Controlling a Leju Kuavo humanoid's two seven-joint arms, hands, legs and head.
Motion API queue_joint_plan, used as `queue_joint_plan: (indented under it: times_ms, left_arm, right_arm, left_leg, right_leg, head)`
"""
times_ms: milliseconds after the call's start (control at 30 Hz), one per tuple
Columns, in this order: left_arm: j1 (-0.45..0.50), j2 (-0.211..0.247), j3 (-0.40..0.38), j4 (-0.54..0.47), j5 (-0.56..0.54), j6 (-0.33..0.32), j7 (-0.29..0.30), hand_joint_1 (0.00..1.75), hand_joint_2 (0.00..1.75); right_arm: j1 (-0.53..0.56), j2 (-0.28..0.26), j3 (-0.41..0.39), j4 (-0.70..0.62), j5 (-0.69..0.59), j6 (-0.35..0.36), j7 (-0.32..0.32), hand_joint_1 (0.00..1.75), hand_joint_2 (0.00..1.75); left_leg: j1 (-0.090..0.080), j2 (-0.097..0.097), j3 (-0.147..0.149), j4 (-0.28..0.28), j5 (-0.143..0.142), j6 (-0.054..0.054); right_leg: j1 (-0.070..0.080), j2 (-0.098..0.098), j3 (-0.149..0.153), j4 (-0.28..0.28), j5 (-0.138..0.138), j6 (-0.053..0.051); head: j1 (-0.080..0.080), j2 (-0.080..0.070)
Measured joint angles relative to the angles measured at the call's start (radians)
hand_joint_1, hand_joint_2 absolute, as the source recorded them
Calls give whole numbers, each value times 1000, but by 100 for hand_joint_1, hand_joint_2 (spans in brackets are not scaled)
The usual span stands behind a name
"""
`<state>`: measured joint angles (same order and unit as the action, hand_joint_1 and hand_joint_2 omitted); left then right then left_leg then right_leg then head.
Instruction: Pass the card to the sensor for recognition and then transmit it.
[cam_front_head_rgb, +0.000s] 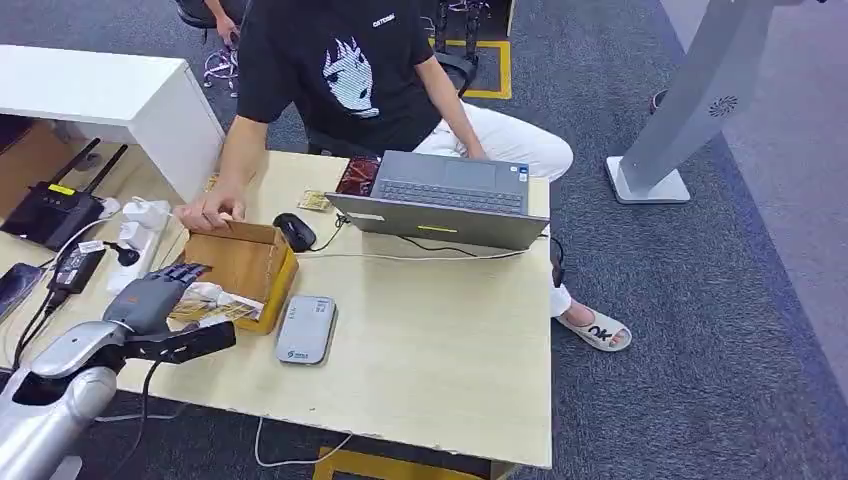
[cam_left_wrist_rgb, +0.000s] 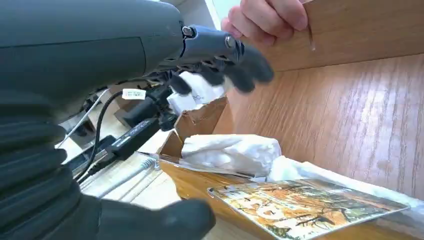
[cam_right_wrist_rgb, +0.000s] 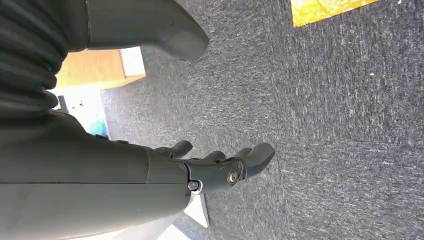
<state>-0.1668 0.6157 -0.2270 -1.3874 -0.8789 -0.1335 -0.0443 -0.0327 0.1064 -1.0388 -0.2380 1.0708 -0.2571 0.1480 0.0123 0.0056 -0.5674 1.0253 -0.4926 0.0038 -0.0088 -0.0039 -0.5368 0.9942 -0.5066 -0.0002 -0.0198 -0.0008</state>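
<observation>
Left hand (cam_front_head_rgb: 160, 300), lower left of frame: I see fingers spread, empty, above card (cam_front_head_rgb: 215, 312) in box (cam_front_head_rgb: 250, 262). Right hand (cam_right_wrist_rgb: 220, 167): open, over carpet.

Even, bright indoor light, soft shadows. The left hand (cam_left_wrist_rgb: 220, 55) blurs up close; glare streaks the box (cam_left_wrist_rgb: 350, 100) wall.

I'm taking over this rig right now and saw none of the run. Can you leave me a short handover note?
Left hand: open, hovering at the cardboard box, fingers spread above the card; not yet gripping.
Right hand: open, hanging over the carpet.
Card lies on white packing at the box's open end. Grey sensor sits on the table beside the box. A person's hand rests on the box's far edge.
Done: nothing visible. Left: grasp card, present to sensor, hand over.
</observation>
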Motion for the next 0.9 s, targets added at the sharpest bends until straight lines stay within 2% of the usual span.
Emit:
queue_joint_plan:
  times_ms: [33,67,100,133,167,300,433,467,500,567,633,767,833,900]
  left_arm:
    - [0,1,-2,0,0,0,0,101,175]
    - [0,3,-3,0,0,0,0,105,175]
    - [-1,4,-5,1,0,3,0,99,175]
    - [-1,4,-5,2,0,8,1,101,175]
    - [-1,4,-5,2,-2,13,1,154,175]
    - [-1,-1,-8,3,-23,58,9,154,175]
    - [-3,-7,-16,3,-30,71,10,157,175]
    - [-3,-9,-18,3,-30,72,10,134,175]
    - [-3,-10,-19,3,-30,72,10,126,175]
    - [-4,-12,-21,3,-31,74,10,133,175]
    - [-4,-14,-23,3,-32,77,10,115,175]
    - [-6,-21,-26,3,-37,82,8,119,175]
    - [-7,-24,-27,3,-40,83,8,147,175]
    - [-8,-27,-30,3,-43,84,8,147,175]
  right_arm:
    - [0,0,-1,0,0,0,0,0,175]
    - [-1,0,-2,0,0,0,0,0,175]
    - [-1,0,-3,0,0,0,0,0,175]
    - [-1,0,-3,0,0,0,0,0,175]
    - [-1,0,-3,0,1,0,0,0,175]
    - [-1,0,-8,0,8,0,0,0,175]
    - [-2,0,-12,0,9,-1,-1,0,175]
    - [-2,0,-13,0,9,-1,-1,0,175]
    - [-2,0,-14,0,10,-1,-2,0,175]
    - [-2,0,-16,0,11,-1,-2,0,175]
    - [-2,0,-17,0,13,-1,-2,0,175]
    - [-2,0,-17,0,15,-1,-6,0,175]
    - [-2,0,-17,0,16,0,-9,0,175]
    - [-2,0,-17,0,16,0,-9,0,175]
  left_leg:
    - [0,0,0,0,0,0]
    - [0,0,0,0,0,0]
    - [0,0,0,0,0,0]
    - [0,0,0,0,0,0]
    - [0,0,0,0,0,0]
    - [0,0,0,0,0,0]
    - [0,0,0,0,0,0]
    - [0,0,0,0,0,0]
    - [0,0,0,0,0,0]
    - [0,0,0,0,0,0]
    - [0,0,0,0,0,0]
    - [0,0,0,0,0,0]
    - [0,0,0,0,0,0]
    - [0,0,0,0,0,0]
  right_leg:
    - [0,0,0,0,0,0]
    - [0,0,0,0,0,0]
    - [0,0,0,0,0,0]
    - [0,0,0,0,0,0]
    - [0,0,0,0,0,0]
    - [0,0,0,0,0,0]
    - [0,0,0,0,0,0]
    - [0,0,0,0,0,0]
    - [0,0,0,0,0,0]
    - [0,0,0,0,0,0]
    - [0,0,0,0,0,0]
    - [0,0,0,0,0,0]
    - [0,0,0,0,0,0]
    - [0,0,0,0,0,0]
  head:
    - [0,0]
    - [0,0]
    - [0,0]
    - [0,0]
    - [0,0]
    - [0,0]
    - [0,0]
    - [0,0]
    - [0,0]
    - [0,0]
    - [0,0]
    - [0,0]
    - [0,0]
    - [0,0]
